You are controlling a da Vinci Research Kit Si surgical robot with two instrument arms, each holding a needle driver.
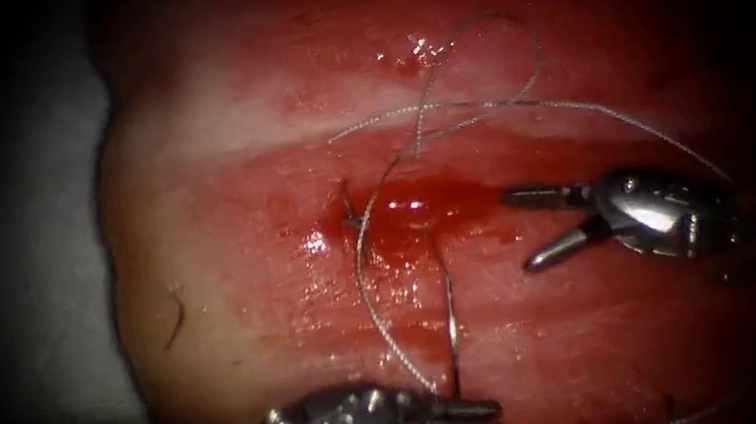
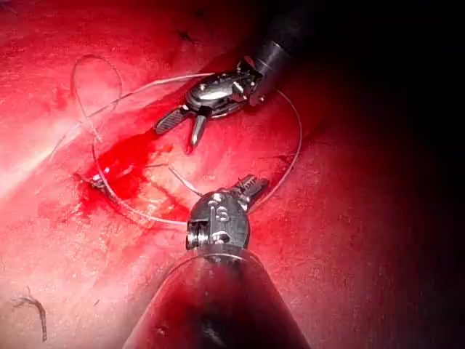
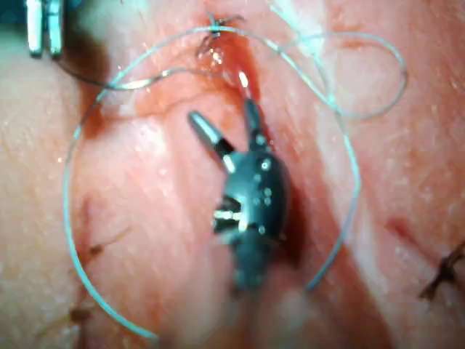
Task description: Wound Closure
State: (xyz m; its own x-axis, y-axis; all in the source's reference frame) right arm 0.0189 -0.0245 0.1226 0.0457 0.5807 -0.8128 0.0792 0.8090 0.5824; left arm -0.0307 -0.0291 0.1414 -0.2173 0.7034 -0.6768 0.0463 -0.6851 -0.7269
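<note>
Endoscope: L tool (image 1: pixel 477 419) fingers clamp curved needle (image 1: pixel 453 327) end; R tool (image 1: pixel 542 226) fingers wide, empty.

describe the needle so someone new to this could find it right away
Start at the red fluid pooled in the cut on the tissue. Below it lies the left tool, jaws shut. The needle is the thin dark curve rising from those jaws toward the cut, held near one end; it is stiffer and darker than the pale, looping thread.
</note>
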